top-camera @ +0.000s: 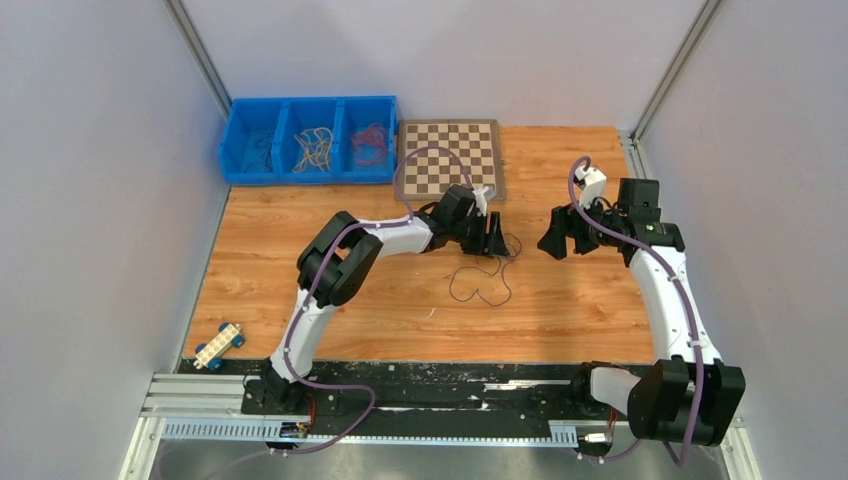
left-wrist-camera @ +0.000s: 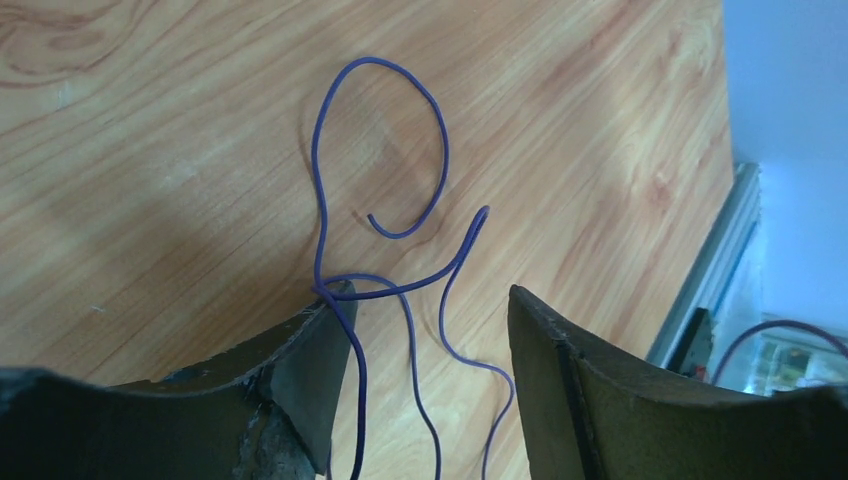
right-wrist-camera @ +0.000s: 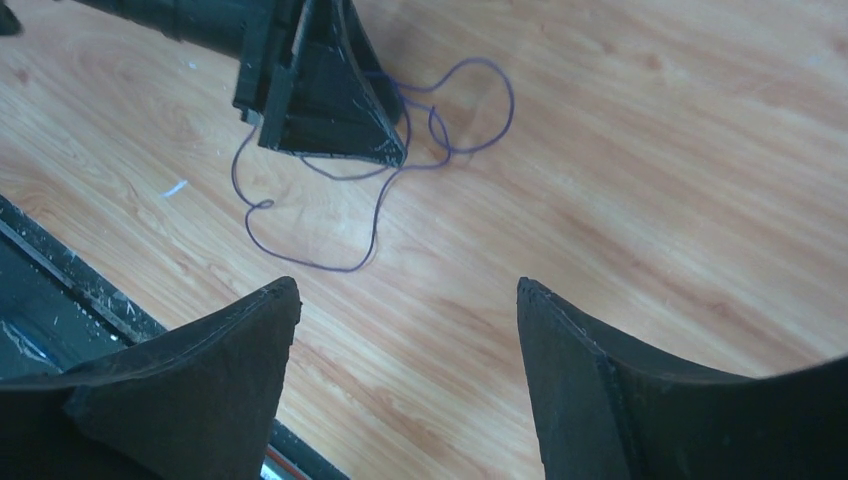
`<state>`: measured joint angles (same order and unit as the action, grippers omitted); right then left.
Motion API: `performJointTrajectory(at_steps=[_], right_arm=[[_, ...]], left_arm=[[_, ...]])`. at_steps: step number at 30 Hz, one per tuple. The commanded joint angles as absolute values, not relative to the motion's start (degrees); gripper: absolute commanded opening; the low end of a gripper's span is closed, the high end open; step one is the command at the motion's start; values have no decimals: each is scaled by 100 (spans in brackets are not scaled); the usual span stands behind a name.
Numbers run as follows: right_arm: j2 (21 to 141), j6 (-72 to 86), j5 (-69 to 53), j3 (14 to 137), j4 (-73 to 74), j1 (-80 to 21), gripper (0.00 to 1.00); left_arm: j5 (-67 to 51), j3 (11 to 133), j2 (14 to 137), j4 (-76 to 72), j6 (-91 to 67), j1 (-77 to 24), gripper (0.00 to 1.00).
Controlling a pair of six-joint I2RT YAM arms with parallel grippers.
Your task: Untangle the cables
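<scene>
partly behind left fingers (left-wrist-camera: 290,370), purple cable (left-wrist-camera: 317,190)

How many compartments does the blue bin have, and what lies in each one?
3. In the blue bin at the far left, the left compartment holds dark cables, the middle yellowish cables and the right red cables. Strands underneath may be hidden.

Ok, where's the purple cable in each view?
Top external: purple cable on the wood at centre, just below the left gripper.
Left wrist: centre, looping up from between the open jaws.
Right wrist: upper middle, around the left gripper's tip.
Shared landmark: the left gripper.
</scene>
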<state>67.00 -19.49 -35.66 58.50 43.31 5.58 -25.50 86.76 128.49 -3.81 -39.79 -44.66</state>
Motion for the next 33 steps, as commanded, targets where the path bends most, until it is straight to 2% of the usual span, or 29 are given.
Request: performJointTrajectory(at_steps=[1,5,7,13,16,23,27,29,30,31,32,33], right_arm=[[6749,-2140,-3529,5507,4515,597,77],[6975,-2122,-3604,5541,4562,604,76],[7079,-2132,-3608,5649,4553,657,76],[7296,-2229,-3745,6067,4566,1159,77],[7387,-2295,-3824,6385,4586,1548,78],[7632,-2390,-3933,6939,4684,2243,79],[7527,-2443,-3956,6891,4701,2336,79],[7414,-2546,-3949,6787,4700,2330,79],[7376,-2575,-3954,6724,4696,2332,79],[7362,-2588,-3959,6659,4699,2334,79],[7358,-2592,-3978,6620,4697,2334,79],[7375,-2581,-4013,6584,4700,2336,79]], left_arm=[[-1723,8693,12790,740,-2862,-4696,69],[-614,8774,12499,1207,-2118,-4961,73],[-293,8874,12487,1426,-2043,-5089,78],[65,9021,12667,1546,-2001,-5512,84],[621,9246,12842,1729,-1996,-5659,84],[1575,9709,13399,2249,-1866,-5878,76],[1874,9971,13695,2569,-1815,-5929,64],[1896,9938,13750,2601,-1746,-5946,53],[1880,9921,13756,2634,-1721,-5953,41],[1885,9883,13747,2662,-1683,-5962,34],[1899,9855,13696,2687,-1659,-5965,18],[1903,9789,13659,2688,-1588,-5967,9]])
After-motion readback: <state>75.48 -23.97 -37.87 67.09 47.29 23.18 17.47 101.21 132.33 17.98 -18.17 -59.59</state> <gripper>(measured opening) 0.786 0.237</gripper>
